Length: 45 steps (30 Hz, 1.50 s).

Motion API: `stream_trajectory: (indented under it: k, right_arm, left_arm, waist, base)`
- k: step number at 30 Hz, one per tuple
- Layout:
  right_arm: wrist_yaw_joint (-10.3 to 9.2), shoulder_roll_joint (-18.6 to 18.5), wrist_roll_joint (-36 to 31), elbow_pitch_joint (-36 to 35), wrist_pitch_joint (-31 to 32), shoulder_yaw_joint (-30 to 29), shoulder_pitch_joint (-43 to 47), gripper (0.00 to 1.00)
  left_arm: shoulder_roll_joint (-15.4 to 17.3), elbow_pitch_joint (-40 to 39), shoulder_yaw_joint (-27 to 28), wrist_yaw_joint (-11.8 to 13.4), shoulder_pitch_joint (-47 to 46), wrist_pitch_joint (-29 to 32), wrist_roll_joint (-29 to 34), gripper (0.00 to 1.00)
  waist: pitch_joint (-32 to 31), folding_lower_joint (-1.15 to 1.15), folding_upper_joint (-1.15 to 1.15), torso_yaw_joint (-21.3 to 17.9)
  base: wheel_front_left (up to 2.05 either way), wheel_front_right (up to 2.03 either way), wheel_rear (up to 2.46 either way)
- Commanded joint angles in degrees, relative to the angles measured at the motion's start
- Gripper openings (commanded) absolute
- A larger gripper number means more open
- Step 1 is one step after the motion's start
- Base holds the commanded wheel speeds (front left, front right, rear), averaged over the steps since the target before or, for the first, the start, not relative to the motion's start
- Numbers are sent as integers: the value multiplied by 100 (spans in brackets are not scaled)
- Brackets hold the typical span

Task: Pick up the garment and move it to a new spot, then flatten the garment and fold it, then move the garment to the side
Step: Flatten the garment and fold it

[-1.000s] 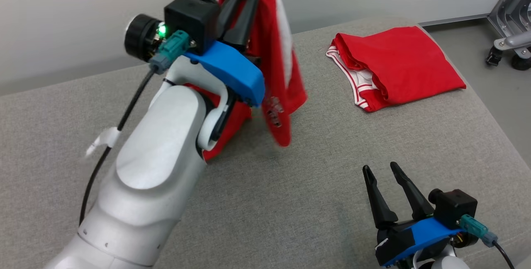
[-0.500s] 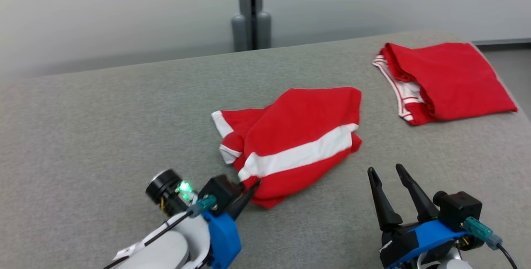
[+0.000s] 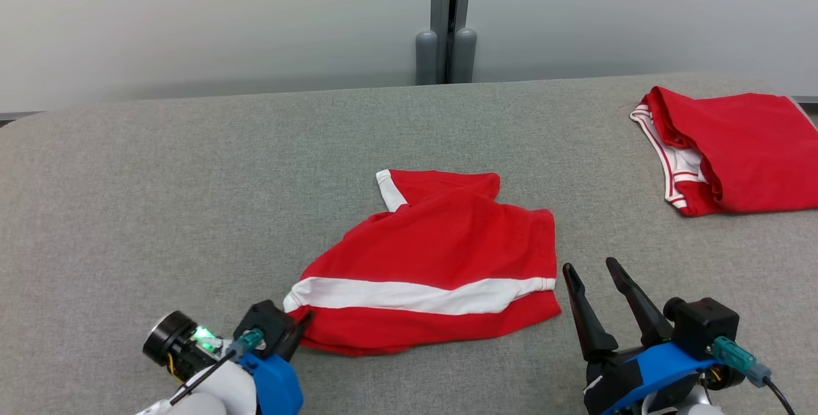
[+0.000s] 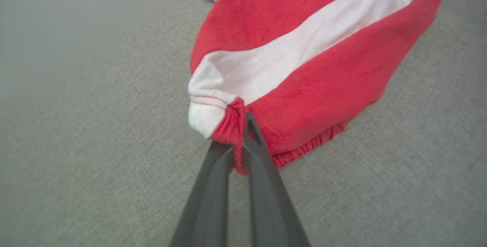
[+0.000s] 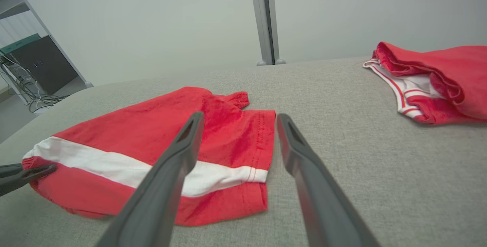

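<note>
While our left tool (image 4: 239,140) pinches the garment (image 3: 441,255) corner, the right tool (image 3: 591,266) is spread apart, gripping nothing.

Head looks down; both low wrist views share the garment (image 3: 447,249).
</note>
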Motion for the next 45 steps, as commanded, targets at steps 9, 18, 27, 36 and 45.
stream_trajectory:
  k: [9,18,27,36,45]
  right_arm:
    - [2,-13,17,-25,-4,-106,97,100]
    - [2,-13,-28,-85,32,-321,233,100]
    - [2,-12,-16,-138,57,-404,299,100]
    - [2,-13,30,-142,91,-389,361,100]
    - [2,-13,67,-74,54,-431,420,100]
  left_arm:
    - [-396,186,622,698,606,-550,-702,100]
    - [-704,-108,1397,1235,1220,-1418,-1408,100]
    - [-926,-711,2627,1299,1506,-1860,-1189,100]
    - [-1536,-922,3892,737,2080,-1862,-218,100]
    - [-1723,-310,4208,483,2239,-1863,152,100]
  waist:
    - [-101,0,0,3]
    - [-277,0,0,115]
    - [-449,0,0,178]
    - [-593,0,0,121]
    - [-652,0,0,138]
  base:
    - [0,0,0]
    - [0,0,0]
    - [0,0,0]
    - [0,0,0]
    - [0,0,0]
